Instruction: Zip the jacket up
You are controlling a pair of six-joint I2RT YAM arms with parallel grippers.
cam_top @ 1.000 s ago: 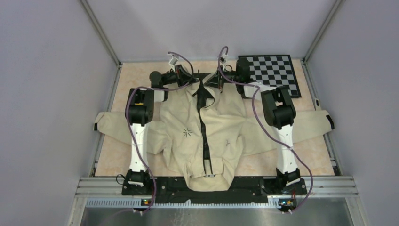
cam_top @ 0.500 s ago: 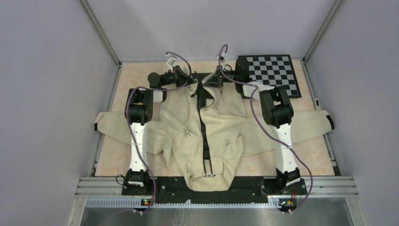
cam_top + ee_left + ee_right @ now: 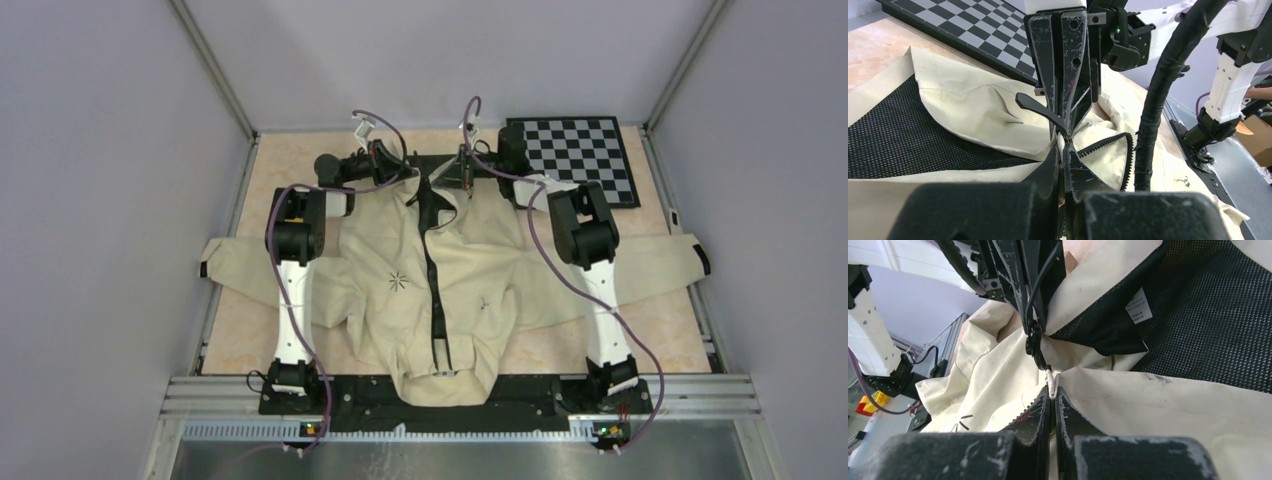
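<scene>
The left gripper (image 3: 1064, 150) has its jaws pressed together on a small pale bit of the jacket (image 3: 470, 260) at the zipper's far end. The right gripper (image 3: 1052, 390) is clamped just as tightly on the same spot from the opposite side. The 2 sets of fingertips nearly touch. The black zipper pull (image 3: 1035, 104) juts out between them, and I cannot tell whether either jaw has the pull itself or only the fabric edge.

The jacket lies spread across the table (image 3: 300, 160), sleeves out to the left and right. Its zipper runs from the near edge toward the far end, where it splits open. Loose zipper teeth (image 3: 1104, 141) curl off to one side there, and black mesh lining (image 3: 893, 135) shows beneath.

The main risks, as I judge them:
- The 2 grippers sit so close that a small misaligned move could knock them together.
- Such thin pinches may slip if either arm pulls hard.
- The slack cream folds by the slider could be drawn in and jam it.
- The curled teeth may not feed in straight unless they are held taut.
- A pull without counter-tension would drag the whole jacket instead of closing it.
</scene>
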